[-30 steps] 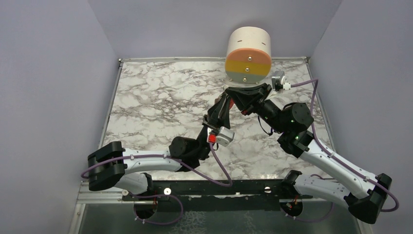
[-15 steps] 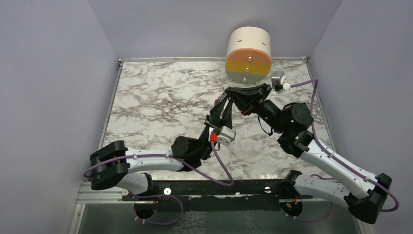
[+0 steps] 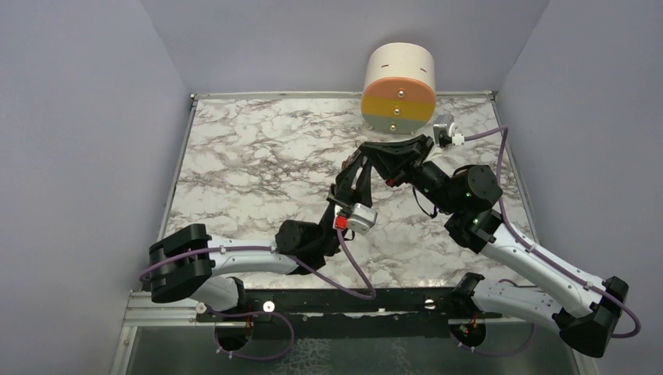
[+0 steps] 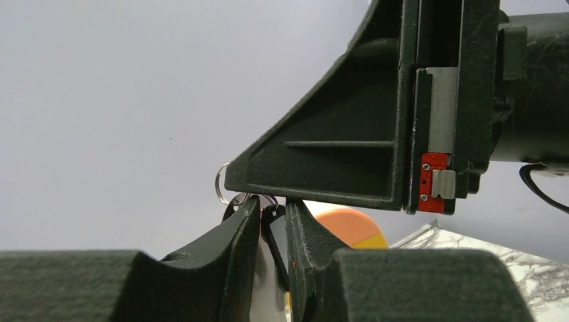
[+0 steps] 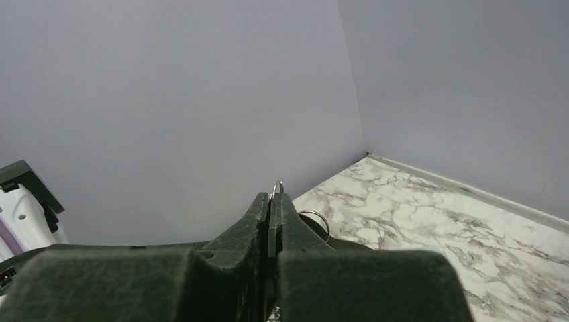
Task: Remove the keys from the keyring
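Observation:
Both grippers meet in the air over the marble table [image 3: 250,164]. My left gripper [image 3: 361,162] points upward, and its fingers stand close on either side of a dark-headed key [image 4: 276,231], which hangs loose between them [image 4: 274,204]. The keyring's thin silver ring [image 4: 218,184] pokes out beside the right gripper's finger [image 4: 322,168] just above. In the right wrist view my right gripper [image 5: 270,198] is shut on that ring, with its wire showing above the fingertips [image 5: 278,185] and a second loop [image 5: 321,220] behind. No red-headed key, chain or red clip is visible.
A cream cylinder with an orange and yellow face [image 3: 399,90] stands on the table behind the meeting point and shows again in the left wrist view [image 4: 352,225]. Lavender walls enclose the table on three sides. The arms' cables loop over the near table area.
The left arm's elbow and forearm have slid a little to the right and its wrist has shifted slightly. Both grippers stay joined at the same spot, and the right arm has barely moved.

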Robot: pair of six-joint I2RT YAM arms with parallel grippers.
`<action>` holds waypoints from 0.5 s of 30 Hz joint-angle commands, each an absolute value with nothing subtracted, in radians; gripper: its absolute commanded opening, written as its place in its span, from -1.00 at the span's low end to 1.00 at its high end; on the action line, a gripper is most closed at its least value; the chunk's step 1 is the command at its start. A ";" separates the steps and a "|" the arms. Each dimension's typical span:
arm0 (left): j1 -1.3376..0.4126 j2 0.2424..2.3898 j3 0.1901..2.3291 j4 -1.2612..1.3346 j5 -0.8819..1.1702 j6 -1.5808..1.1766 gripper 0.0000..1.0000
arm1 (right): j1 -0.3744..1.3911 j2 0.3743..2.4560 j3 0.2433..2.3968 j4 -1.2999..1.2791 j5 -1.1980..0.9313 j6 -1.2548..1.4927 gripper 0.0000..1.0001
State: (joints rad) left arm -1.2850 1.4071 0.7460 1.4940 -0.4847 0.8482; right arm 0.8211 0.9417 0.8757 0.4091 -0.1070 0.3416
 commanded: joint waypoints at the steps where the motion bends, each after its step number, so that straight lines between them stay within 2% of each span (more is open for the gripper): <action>1: -1.285 1.420 0.762 1.604 -0.503 0.874 -0.53 | 0.831 0.943 0.905 0.428 -0.135 0.327 -0.97; 15: -1.285 1.466 0.779 1.688 -0.535 0.927 -0.52 | 0.842 0.930 0.910 0.416 -0.157 0.330 -0.97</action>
